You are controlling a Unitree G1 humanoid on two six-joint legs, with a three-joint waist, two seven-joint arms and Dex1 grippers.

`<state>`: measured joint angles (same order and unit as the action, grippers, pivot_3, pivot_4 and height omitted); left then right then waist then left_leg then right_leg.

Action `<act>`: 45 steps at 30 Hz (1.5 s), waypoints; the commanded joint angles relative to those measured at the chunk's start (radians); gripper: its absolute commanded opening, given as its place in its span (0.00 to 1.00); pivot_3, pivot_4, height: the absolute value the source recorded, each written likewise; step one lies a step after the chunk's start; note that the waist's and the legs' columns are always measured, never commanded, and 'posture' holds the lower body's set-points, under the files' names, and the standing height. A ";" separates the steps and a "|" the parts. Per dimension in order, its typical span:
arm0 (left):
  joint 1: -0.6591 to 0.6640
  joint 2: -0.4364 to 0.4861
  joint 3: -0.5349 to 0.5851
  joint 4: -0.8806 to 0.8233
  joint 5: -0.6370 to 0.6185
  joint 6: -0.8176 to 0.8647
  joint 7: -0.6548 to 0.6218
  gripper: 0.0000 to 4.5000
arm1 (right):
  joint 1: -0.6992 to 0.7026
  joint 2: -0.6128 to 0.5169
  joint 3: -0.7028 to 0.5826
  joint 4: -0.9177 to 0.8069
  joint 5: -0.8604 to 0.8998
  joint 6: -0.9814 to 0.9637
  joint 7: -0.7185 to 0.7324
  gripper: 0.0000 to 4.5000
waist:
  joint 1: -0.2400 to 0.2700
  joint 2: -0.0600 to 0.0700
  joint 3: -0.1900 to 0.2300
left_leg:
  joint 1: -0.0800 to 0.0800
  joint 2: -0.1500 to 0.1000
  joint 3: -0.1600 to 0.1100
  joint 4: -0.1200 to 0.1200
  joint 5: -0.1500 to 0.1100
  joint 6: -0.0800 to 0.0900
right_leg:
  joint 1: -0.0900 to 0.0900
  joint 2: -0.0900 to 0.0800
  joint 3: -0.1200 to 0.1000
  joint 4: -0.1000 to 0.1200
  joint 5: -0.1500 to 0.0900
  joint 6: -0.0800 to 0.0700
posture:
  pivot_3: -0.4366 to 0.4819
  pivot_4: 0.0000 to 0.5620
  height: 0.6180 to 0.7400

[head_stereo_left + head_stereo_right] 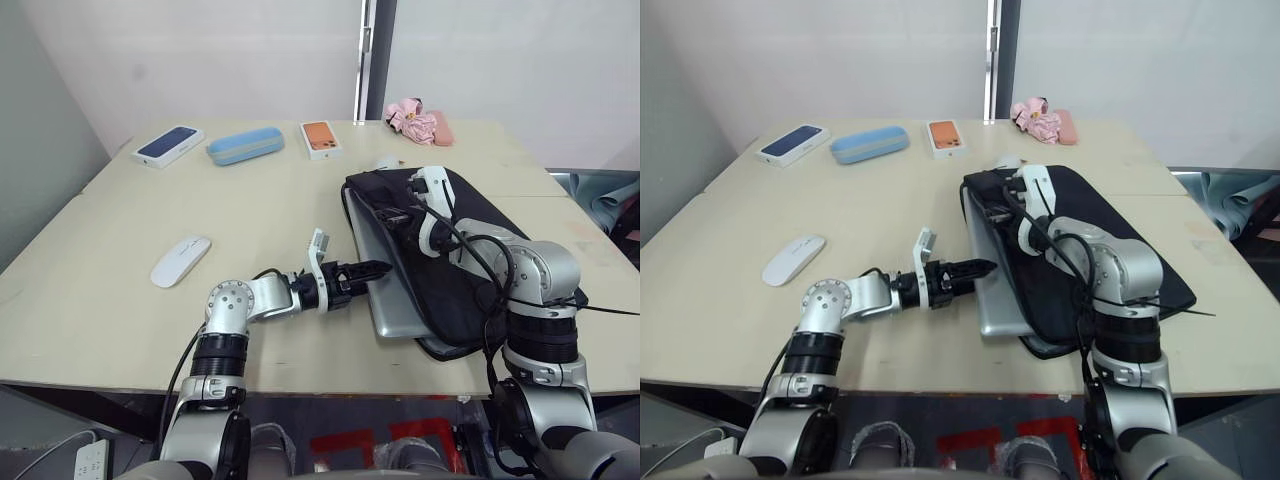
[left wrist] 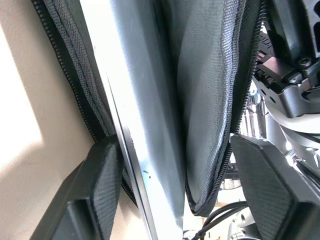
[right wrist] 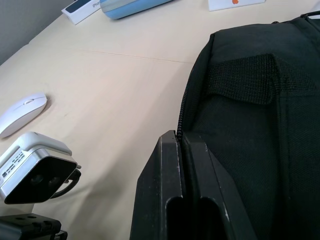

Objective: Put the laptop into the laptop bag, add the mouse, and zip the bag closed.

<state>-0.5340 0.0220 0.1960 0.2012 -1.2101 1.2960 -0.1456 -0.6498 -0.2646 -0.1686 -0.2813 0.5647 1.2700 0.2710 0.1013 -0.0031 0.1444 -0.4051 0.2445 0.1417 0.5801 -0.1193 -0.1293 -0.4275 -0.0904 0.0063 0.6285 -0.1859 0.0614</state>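
Silver-grey metal laptop (image 2: pixel 145 150) sits between the left gripper's (image 1: pixel 372 268) spread jaws, half inside the black fabric laptop bag (image 1: pixel 470 260); right gripper (image 3: pixel 187 145) pinches the bag's zipper edge.

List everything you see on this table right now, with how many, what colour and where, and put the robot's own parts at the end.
table: one, beige, under everything.
laptop bag: one, black, right half of the table, its zipper open.
laptop: one, silver-grey, partly inside the bag, its left edge and near corner sticking out.
mouse: one, white, left of the bag, lying apart from it.
phone box: one, white with a dark blue top, far left.
case: one, light blue, far side beside the phone box.
small box: one, white with an orange picture, far middle.
pink cloth: one bundle, far right.
left gripper: one, black fingers, open around the laptop's edge.
right gripper: one, black fingers, shut on the bag's edge at the zipper.
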 commanded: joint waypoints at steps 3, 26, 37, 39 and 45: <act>0.003 -0.014 0.010 -0.065 -0.029 0.012 -0.018 0.29 | -0.035 -0.013 -0.010 -0.028 0.034 0.001 0.022 0.00 | 0.000 0.000 0.000 | 0.000 0.000 0.000 0.000 0.000 0.000 | 0.000 0.000 0.000 0.000 0.000 0.000 | 0.48 0.27 1.00; -0.057 -0.110 -0.053 -0.021 0.089 -0.048 -0.094 0.04 | -0.080 0.230 -0.147 -0.073 0.102 0.163 -0.134 0.00 | -0.003 0.001 0.000 | -0.001 0.000 0.001 -0.004 0.000 0.000 | -0.002 0.000 0.000 -0.003 0.000 0.000 | 0.48 0.27 1.00; -0.080 -0.141 -0.056 0.003 0.161 -0.067 -0.147 0.04 | -0.080 0.245 -0.158 -0.085 0.092 0.180 -0.151 0.00 | -0.003 0.001 0.001 | -0.001 0.000 0.001 -0.007 0.000 0.000 | -0.002 0.000 0.000 -0.007 0.002 0.004 | 0.48 0.27 1.00; -0.082 -0.145 -0.072 0.009 0.180 -0.068 -0.164 0.04 | -0.088 0.250 -0.170 -0.078 0.092 0.178 -0.156 0.00 | -0.003 0.001 0.001 | -0.001 0.000 0.001 -0.008 0.000 0.000 | -0.002 0.000 0.000 -0.007 0.003 0.005 | 0.48 0.27 1.00; -0.125 -0.174 -0.111 0.087 0.272 -0.123 -0.225 0.04 | -0.105 0.275 -0.189 -0.075 0.095 0.186 -0.170 0.00 | 0.001 0.002 0.001 | -0.001 -0.001 0.001 -0.007 0.000 -0.001 | -0.002 0.000 0.000 -0.007 0.003 0.005 | 0.48 0.27 1.00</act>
<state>-0.6007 -0.0937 0.1519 0.2969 -0.9295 1.1869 -0.2990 -0.7041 -0.0221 -0.3765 -0.3226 0.6192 1.4652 0.0863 0.1019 -0.0016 0.1453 -0.4061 0.2437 0.1433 0.5727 -0.1192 -0.1298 -0.4294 -0.0907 0.0066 0.6211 -0.1830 0.0665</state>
